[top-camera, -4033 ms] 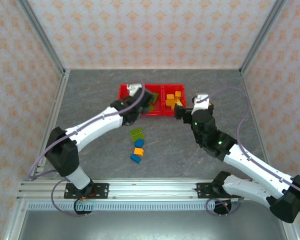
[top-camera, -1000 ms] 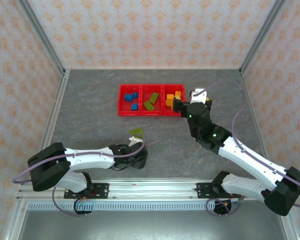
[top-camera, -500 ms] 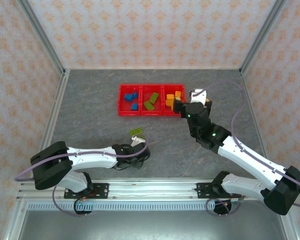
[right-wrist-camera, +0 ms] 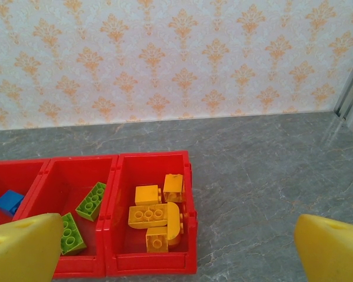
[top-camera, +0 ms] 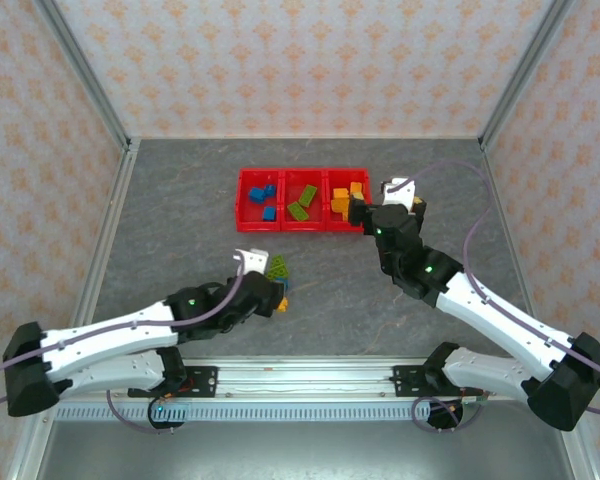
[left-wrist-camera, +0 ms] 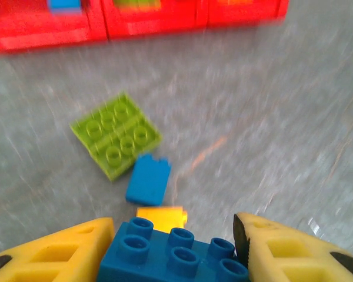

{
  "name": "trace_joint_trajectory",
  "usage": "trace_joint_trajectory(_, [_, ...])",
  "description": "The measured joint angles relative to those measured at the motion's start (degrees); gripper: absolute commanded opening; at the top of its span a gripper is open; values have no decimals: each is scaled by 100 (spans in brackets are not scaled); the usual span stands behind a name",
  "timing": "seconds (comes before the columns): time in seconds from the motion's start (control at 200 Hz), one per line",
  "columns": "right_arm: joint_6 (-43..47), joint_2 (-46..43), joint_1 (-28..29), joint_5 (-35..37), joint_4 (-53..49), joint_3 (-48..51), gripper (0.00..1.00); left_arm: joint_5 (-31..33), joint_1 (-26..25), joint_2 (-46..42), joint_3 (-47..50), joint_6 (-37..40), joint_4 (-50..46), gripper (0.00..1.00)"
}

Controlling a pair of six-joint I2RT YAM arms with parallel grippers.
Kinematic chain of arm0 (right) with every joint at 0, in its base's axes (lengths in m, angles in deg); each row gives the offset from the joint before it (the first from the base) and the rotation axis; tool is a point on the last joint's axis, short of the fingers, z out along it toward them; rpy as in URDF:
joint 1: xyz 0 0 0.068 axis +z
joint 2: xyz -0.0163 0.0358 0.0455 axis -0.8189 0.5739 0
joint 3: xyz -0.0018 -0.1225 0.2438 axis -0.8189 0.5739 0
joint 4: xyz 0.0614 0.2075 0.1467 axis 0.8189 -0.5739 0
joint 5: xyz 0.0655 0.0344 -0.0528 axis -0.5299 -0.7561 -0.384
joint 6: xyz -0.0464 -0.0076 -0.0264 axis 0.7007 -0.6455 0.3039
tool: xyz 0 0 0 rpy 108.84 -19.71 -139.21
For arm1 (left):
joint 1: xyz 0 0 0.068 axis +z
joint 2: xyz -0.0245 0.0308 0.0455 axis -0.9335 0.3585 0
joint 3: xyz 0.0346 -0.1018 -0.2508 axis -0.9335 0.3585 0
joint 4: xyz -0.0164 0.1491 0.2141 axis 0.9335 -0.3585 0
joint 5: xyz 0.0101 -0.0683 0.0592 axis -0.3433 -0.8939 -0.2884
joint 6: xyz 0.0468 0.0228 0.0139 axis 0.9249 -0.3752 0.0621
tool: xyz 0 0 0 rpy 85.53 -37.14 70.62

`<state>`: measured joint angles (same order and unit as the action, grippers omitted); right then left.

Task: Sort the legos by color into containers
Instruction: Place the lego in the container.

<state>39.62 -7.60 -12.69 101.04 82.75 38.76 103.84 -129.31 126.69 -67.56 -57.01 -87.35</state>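
Left wrist view: left hand [left-wrist-camera: 173, 235] pinches a blue studded plastic brick [left-wrist-camera: 170, 258]; best carried level, high, to the red plastic bin [left-wrist-camera: 41, 32] holding blues

My worktop [top-camera: 180, 220] is grey and stone-patterned, filling the middle of the frame. Cream walls [top-camera: 310, 60] with orange ornaments close the top and both sides. Slanting metal posts [top-camera: 85, 70] stand at upper left and right, and a metal rail [top-camera: 310, 375] runs along the bottom.
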Motion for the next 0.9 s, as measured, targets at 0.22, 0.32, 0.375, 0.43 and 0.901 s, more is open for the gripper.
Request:
trace_joint_trajectory(0.22, [0, 0, -13, -2, 0, 0, 100, 1517, 507, -164, -1097, 660, 227, 41])
trace_joint_trajectory(0.32, [0, -2, -13, -2, -2, 0, 100, 1591, 1224, 238, -1486, 1073, 463, 44])
trace_joint_trajectory(0.375, [-2, -22, -13, -2, -7, 0, 100, 1550, 1589, 575, -1707, 1274, 564, 45])
trace_joint_trajectory(0.43, [-2, -57, -13, -2, -15, 0, 100, 1368, 1967, 1023, -1952, 1432, 621, 45])
trace_joint_trajectory(0.901, [-562, -575, -13, 35, -205, 350, 100, -522, 3711, 4763, -3941, 1759, 645, 47])
